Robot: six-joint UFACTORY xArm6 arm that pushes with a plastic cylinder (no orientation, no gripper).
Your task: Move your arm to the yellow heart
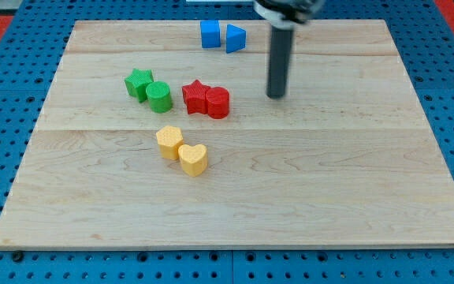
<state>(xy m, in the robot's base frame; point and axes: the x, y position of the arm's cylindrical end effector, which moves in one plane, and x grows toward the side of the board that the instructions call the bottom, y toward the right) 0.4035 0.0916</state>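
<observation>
My tip, end of smooth dark rod, rests on pale wood-grain desk, no claw fitted, so no claw state to tell. Yellow heart, ridged plastic, sits well down-left of tip, touching yellow hexagon-like block. Red cylinder left of tip.

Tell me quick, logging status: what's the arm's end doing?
No hand, just a rod: my tip holds nothing, right of the red blocks, up-right of the yellow heart.
</observation>
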